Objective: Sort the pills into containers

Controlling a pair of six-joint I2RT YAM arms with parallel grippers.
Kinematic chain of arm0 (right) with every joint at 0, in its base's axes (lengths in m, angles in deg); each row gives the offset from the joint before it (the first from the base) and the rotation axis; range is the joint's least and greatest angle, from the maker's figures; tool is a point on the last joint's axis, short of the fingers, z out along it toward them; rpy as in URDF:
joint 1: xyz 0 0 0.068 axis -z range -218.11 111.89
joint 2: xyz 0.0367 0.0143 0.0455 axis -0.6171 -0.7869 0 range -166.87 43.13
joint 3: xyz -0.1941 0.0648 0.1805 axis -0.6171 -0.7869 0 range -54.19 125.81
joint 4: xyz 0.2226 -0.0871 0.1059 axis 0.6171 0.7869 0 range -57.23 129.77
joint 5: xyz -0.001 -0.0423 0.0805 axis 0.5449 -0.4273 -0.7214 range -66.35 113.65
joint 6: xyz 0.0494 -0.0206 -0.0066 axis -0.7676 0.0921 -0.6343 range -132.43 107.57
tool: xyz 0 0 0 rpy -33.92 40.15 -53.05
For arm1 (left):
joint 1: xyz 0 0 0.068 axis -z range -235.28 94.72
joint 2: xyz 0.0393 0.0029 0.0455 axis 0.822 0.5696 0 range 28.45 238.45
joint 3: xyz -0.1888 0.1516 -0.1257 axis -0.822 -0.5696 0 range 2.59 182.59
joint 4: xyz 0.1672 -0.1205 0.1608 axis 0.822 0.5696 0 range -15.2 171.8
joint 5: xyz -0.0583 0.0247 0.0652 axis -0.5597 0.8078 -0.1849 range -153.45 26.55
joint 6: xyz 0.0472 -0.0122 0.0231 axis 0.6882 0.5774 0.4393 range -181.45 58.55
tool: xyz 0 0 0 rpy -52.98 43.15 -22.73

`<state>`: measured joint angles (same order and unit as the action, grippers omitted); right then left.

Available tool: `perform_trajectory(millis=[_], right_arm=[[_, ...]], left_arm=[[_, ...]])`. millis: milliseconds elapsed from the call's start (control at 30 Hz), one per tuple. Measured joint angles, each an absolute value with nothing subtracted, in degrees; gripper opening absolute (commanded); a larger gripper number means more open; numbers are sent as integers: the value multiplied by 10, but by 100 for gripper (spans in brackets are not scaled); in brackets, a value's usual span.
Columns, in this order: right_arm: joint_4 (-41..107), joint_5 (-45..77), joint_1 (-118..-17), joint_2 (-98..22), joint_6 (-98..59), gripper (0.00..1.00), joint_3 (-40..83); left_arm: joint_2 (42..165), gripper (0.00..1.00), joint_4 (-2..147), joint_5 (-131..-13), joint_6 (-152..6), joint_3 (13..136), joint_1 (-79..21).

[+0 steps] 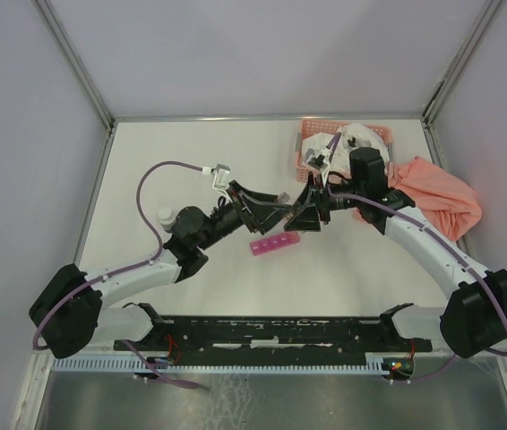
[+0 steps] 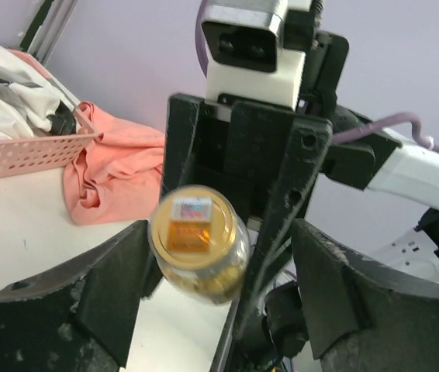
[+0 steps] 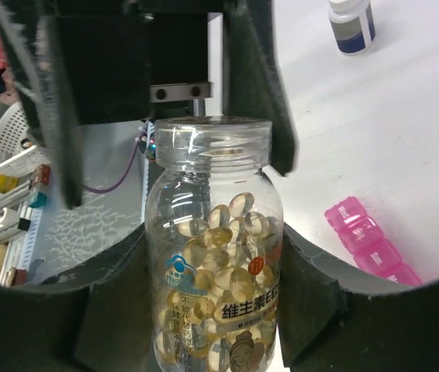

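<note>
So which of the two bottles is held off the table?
The clear bottle of yellow capsules, gripped by the right gripper. The other, a white bottle with a dark label, stands on the table.

This was a robot lab's test cell. A white table (image 1: 146, 152) was boxed in by plain pale walls (image 1: 262, 54) on aluminium frame posts (image 1: 76, 64). A cabled left arm (image 1: 137, 276) and right arm (image 1: 424, 242) were bolted to a black rail (image 1: 271, 330) along the bottom of the frame.
</note>
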<state>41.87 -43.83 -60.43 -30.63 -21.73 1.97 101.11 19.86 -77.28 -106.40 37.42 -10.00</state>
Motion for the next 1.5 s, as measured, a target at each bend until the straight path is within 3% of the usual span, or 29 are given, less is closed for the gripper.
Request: perform_trajectory(millis=[133,333,633,800,1067,1333,1500], right_arm=[[463,-423,-604,-297,-166,2,29],[528,-398,-610,-283,-82,2,44],[594,-275,-646,-237,55,2,48],[606,-217,-661,-236,90,3,48],[611,-180,-670,-237,109,3,48],[615,-167,-673,-244,115,3,48],[616,-163,-673,-244,115,3,48]], left_arm=[[947,99,238,-740,-1046,348,-88],[856,99,264,-664,-1039,308,-88],[836,99,315,-573,-1117,283,-82],[847,100,432,-432,-1164,330,1],[913,87,525,-303,-1225,422,65],[978,79,571,-268,-1253,471,85],[988,66,579,-258,-1257,488,91]])
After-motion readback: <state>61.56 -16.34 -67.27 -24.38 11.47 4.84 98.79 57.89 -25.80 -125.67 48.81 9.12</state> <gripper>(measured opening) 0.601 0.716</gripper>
